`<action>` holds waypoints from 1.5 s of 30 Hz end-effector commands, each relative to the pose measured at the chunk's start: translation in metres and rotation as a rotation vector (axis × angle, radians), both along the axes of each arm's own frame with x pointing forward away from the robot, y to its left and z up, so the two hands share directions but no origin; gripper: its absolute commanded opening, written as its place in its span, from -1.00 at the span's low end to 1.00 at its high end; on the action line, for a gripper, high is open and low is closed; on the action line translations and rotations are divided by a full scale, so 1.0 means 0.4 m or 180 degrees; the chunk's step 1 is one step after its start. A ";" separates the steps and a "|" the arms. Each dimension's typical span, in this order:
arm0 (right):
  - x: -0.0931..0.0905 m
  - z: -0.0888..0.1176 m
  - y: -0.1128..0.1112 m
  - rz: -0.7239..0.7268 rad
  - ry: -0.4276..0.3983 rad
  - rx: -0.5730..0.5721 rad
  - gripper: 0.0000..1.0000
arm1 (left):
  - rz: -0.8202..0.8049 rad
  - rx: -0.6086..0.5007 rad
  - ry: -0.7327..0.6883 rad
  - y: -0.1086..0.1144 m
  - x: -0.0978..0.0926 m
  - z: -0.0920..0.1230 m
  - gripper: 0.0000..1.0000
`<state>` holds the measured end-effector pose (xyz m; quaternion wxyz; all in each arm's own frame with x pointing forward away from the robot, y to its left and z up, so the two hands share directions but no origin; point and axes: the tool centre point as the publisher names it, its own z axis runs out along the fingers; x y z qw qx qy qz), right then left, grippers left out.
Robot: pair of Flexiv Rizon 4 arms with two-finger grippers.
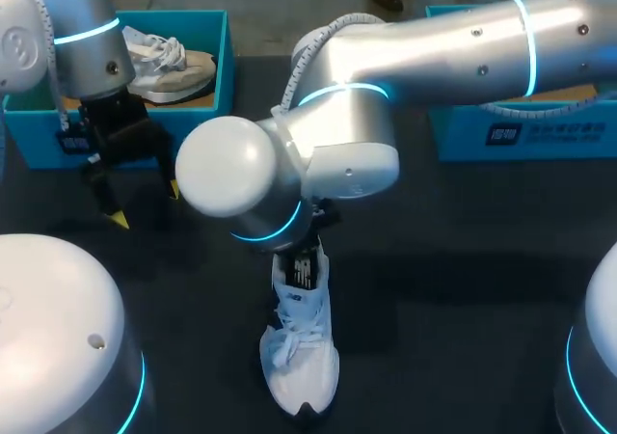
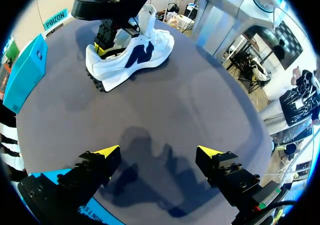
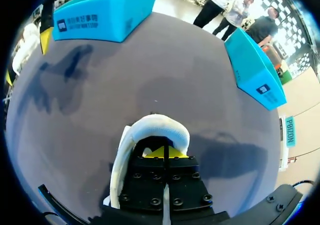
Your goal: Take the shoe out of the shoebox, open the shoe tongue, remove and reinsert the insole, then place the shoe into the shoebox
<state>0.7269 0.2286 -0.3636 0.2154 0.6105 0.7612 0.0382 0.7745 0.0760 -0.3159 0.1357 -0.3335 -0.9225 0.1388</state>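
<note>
A white shoe [image 1: 301, 357] with dark side marks lies on the dark table, toe toward the front edge. My right arm [image 1: 337, 154] reaches in over its heel. In the right wrist view my right gripper [image 3: 165, 152] is shut, its yellow tips together inside the padded heel collar [image 3: 156, 126]; nothing shows between them. The left wrist view shows the same shoe [image 2: 132, 57] with its tongue standing up and the right gripper [image 2: 104, 48] in its opening. My left gripper [image 1: 147, 205] [image 2: 158, 151] hangs open and empty over bare table, just in front of the blue shoebox [image 1: 227, 63].
The shoebox [image 3: 107, 15] at the back left holds a second, pale shoe [image 1: 169, 67]. Another blue box [image 1: 521, 130] [image 3: 255, 70] [image 2: 25, 70] stands at the back right. Bare table lies between the left gripper and the white shoe.
</note>
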 end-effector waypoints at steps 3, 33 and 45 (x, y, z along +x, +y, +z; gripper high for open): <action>-0.033 -0.038 0.002 -0.0249 -0.0111 0.0026 -1.00 | -0.0002 0.0007 -0.0006 0.001 -0.002 0.001 1.00; -0.043 0.010 0.002 -0.0289 -0.0235 0.0004 -1.00 | -0.0002 0.0007 -0.0006 0.001 -0.002 0.001 1.00; -0.018 -0.095 0.005 -0.0269 0.0050 0.0245 -1.00 | -0.0002 0.0007 -0.0006 0.001 -0.002 0.001 1.00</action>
